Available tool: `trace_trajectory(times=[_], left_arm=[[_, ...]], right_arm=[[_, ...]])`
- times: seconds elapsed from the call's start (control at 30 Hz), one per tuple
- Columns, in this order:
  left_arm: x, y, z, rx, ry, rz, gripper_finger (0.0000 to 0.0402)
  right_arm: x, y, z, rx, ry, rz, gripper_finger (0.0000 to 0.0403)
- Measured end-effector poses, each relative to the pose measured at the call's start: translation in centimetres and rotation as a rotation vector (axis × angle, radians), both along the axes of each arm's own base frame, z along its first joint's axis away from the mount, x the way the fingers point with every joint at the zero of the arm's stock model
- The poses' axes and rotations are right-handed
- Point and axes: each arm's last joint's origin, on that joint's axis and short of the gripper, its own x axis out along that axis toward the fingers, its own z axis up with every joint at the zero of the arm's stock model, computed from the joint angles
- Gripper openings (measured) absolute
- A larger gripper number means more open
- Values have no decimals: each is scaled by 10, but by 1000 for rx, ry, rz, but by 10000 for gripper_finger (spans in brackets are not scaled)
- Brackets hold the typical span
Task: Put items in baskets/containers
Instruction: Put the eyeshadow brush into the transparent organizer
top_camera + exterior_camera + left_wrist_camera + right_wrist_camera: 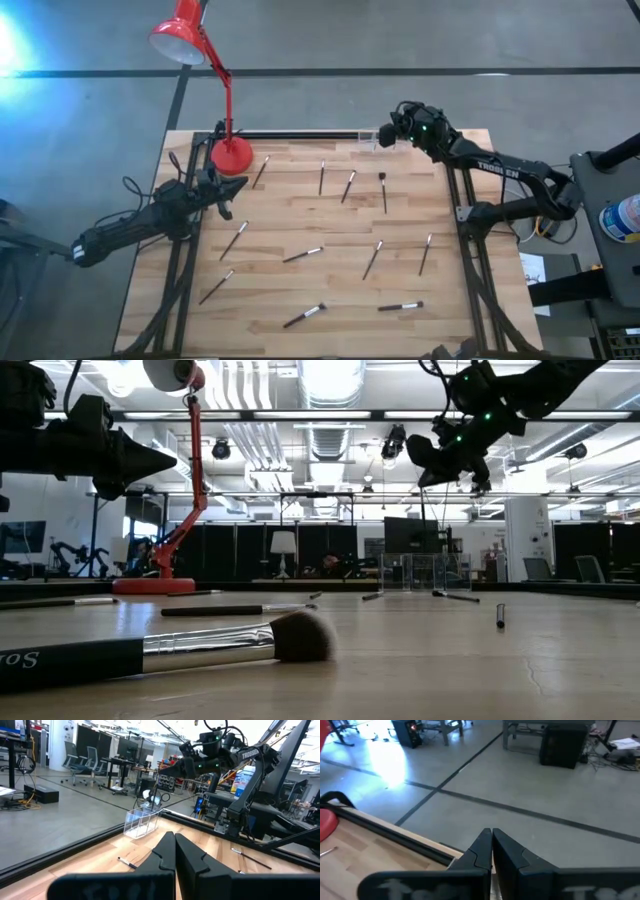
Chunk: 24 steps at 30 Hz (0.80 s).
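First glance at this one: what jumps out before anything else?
The bright red desk lamp at the table's far left corner grabs the eye. Next come the thin dark-handled makeup brushes scattered loose across the pale wooden table, with the small clear plastic organiser at the far edge, beside the shut right gripper.

Both arms [140,222] are matte black with jointed segments and loose black cables, the right arm [510,170] bearing white "TROSSEN" lettering and small green lights near its wrist, each ending in a hand [174,851] of two tapered dark fingers.
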Motion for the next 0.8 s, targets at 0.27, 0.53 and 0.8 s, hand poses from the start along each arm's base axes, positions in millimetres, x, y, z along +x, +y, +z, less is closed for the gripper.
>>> trace_trajectory(times=[0.27, 0.53, 0.8], left_arm=[[0, 0, 0, -14, -7, -1, 0], [0, 0, 0, -15, -7, -1, 0], [0, 0, -1, -18, 0, -1, 0]], right_arm=[[3, -13, -18, 68, 8, -30, 8], [10, -28, -45, 205, -33, -25, 8], [-3, -49, -60, 275, -53, -78, 8]])
